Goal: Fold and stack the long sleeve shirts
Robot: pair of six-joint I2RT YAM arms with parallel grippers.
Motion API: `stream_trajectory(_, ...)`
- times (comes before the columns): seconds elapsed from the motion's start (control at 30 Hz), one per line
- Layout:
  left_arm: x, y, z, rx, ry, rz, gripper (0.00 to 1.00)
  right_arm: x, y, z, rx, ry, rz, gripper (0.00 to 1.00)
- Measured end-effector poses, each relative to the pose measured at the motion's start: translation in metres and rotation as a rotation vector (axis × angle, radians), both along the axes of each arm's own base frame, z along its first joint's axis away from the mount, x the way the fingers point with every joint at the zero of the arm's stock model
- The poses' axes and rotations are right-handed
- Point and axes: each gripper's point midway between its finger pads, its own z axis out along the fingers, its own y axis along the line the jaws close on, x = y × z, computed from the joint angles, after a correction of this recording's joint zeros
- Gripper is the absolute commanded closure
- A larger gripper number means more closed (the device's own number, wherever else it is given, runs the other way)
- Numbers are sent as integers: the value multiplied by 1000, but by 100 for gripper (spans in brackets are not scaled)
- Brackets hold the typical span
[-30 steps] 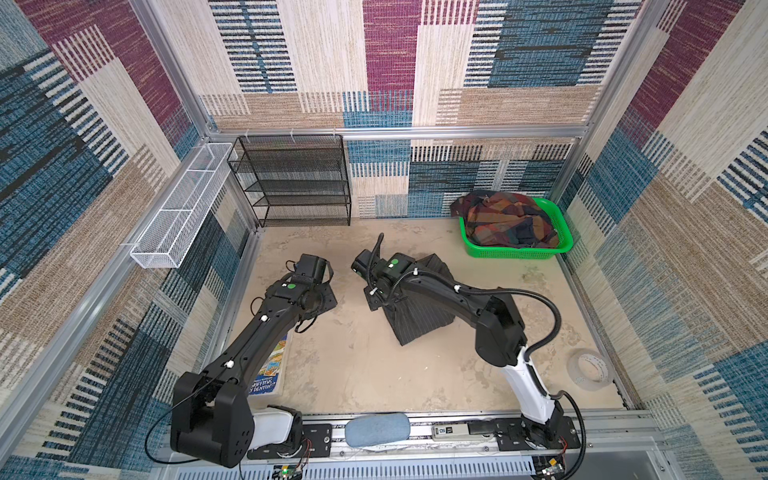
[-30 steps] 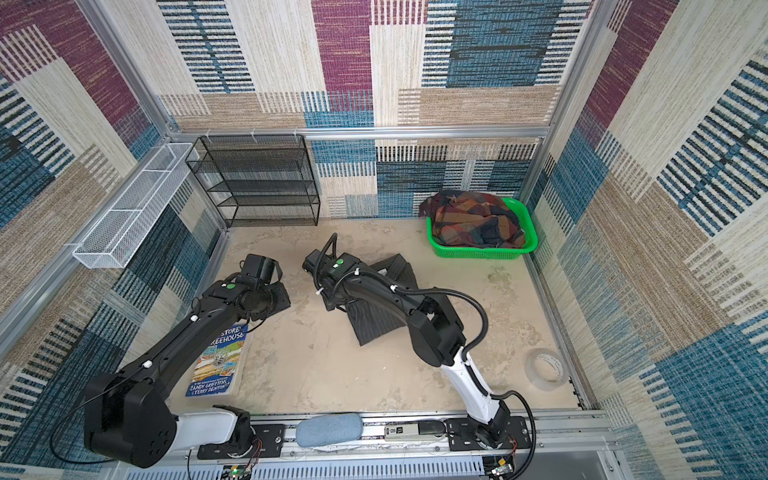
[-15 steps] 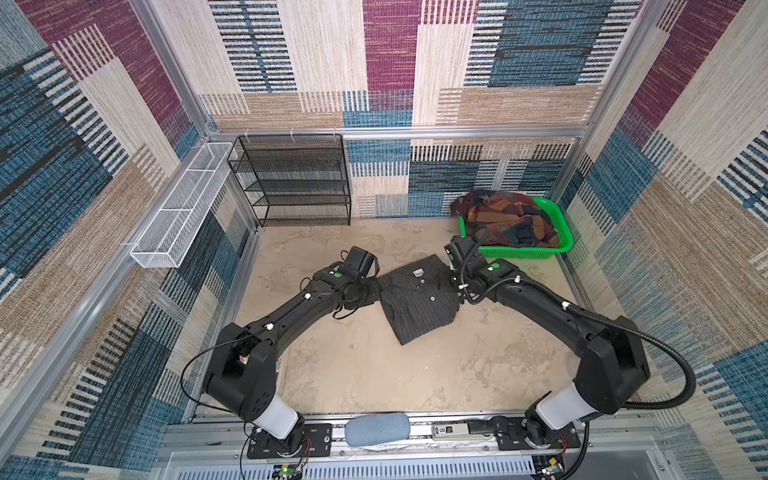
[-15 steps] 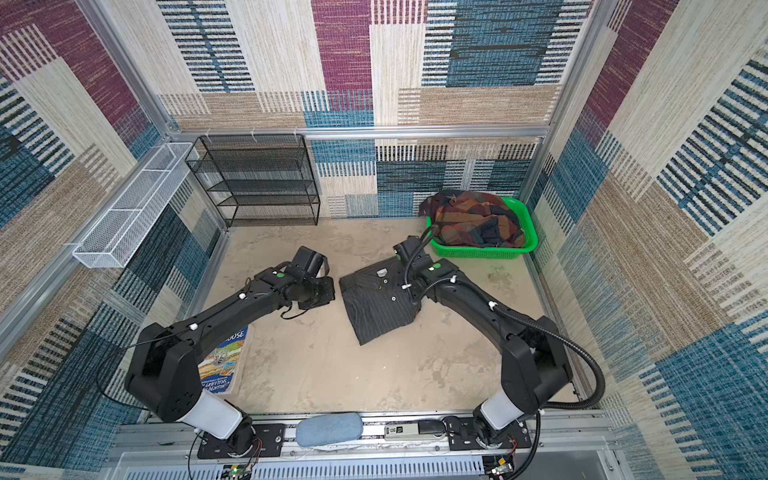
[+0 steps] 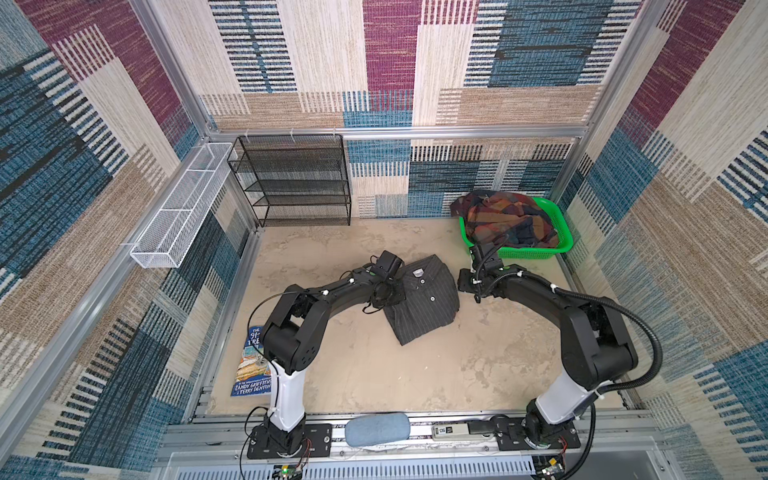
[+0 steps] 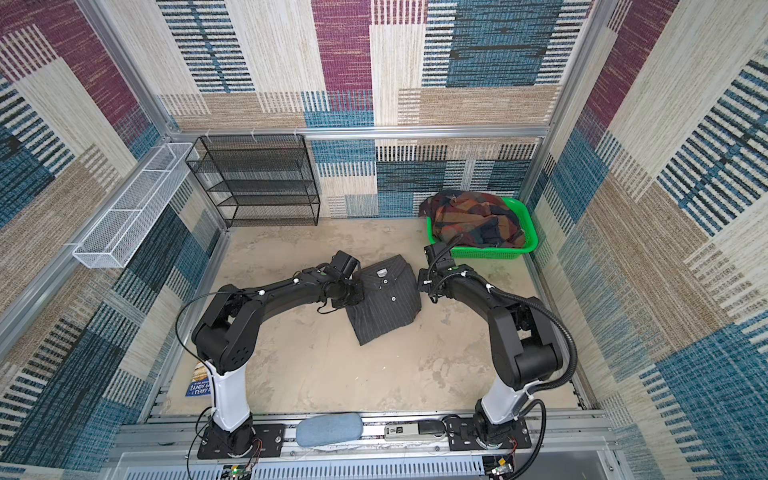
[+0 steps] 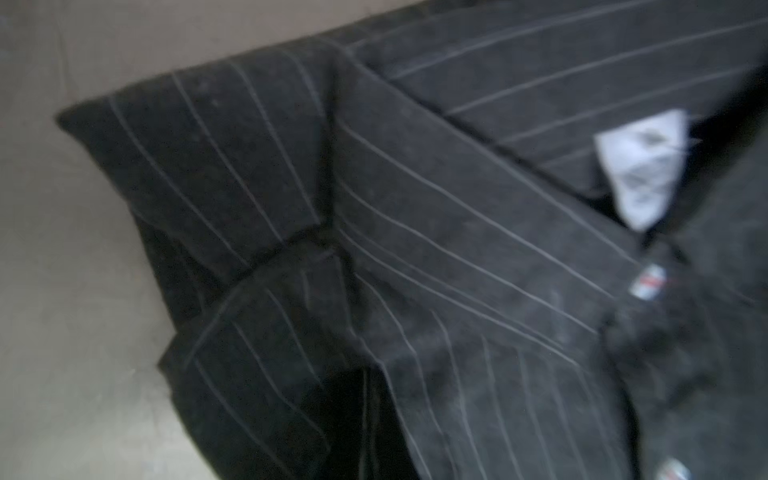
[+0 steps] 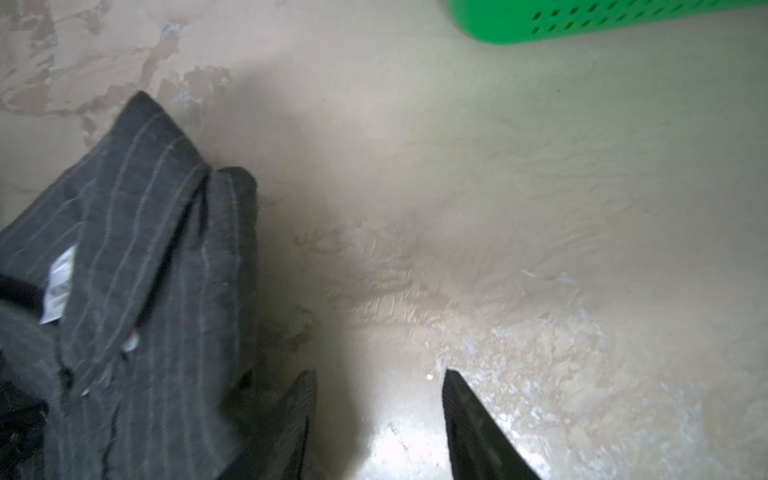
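Note:
The dark pinstripe shirt [image 5: 424,301] [image 6: 384,301] lies folded in the middle of the table, collar and label toward the back. My left gripper [image 5: 392,291] [image 6: 353,291] sits at its left edge, shut on the cloth. In the left wrist view the shirt [image 7: 415,249] fills the picture and hides the fingers. At the shirt's right edge my right gripper [image 5: 463,282] [image 8: 378,399] stands open over bare table, nothing between its fingers [image 8: 469,428]. The plaid shirt [image 5: 507,224] [image 6: 473,224] lies bunched in the green basket [image 5: 536,251].
A black wire rack [image 5: 291,178] stands against the back wall. A white wire basket [image 5: 178,208] hangs on the left wall. A book [image 5: 253,361] lies at the front left. A blue-grey pad [image 5: 378,428] rests on the front rail.
My left gripper moved right to the dark shirt's left edge and shut. My right gripper swung from the shirt's left side to its right edge and narrowed. The shirt stayed put.

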Motion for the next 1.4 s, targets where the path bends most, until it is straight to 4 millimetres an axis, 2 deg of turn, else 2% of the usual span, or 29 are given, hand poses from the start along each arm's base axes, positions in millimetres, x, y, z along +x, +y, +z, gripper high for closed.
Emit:
stream_trajectory(0.1, 12, 3, -7, 14, -31, 10, 100, 3, 2, -17, 0, 23, 14, 51)
stream_trajectory(0.2, 21, 6, -11, 29, -72, 20, 100, 6, 13, -32, 30, 41, 68, 57)
stream_trajectory(0.3, 25, 8, -14, 42, -94, 18, 100, 9, 29, -33, 91, 30, 139, 59)
stream_trajectory(0.43, 31, 10, -14, 59, -129, 18, 100, 12, 60, -3, 153, -43, 253, 60)
stream_trajectory(0.53, 32, 11, -10, 62, -150, 14, 100, 14, 95, 44, 187, -140, 357, 59)
stream_trajectory(0.63, 30, 22, -9, 94, -162, 25, 100, 11, 129, 88, 205, -225, 443, 58)
stream_trajectory(0.7, 30, 32, -6, 116, -169, 33, 100, 5, 137, 105, 189, -249, 455, 56)
stream_trajectory(0.77, 28, 45, -5, 144, -163, 40, 100, -2, 121, 111, 143, -241, 394, 52)
stream_trajectory(0.87, 28, 64, -4, 195, -153, 45, 100, -11, 92, 112, 67, -218, 272, 53)
stream_trajectory(0.93, 25, 79, -2, 243, -138, 41, 100, -25, 74, 105, 30, -192, 206, 53)
stream_trajectory(1.03, 14, 95, 3, 326, -95, 12, 100, -42, 68, 94, 34, -160, 193, 60)
stream_trajectory(1.13, 11, 99, 21, 358, -91, -15, 100, -48, 85, 89, 74, -148, 233, 64)
stream_trajectory(1.3, 16, 96, 71, 329, -154, -13, 100, -39, 139, 94, 207, -174, 363, 70)
stream_trajectory(1.4, 17, 95, 85, 310, -176, -6, 100, -29, 158, 79, 245, -165, 395, 73)
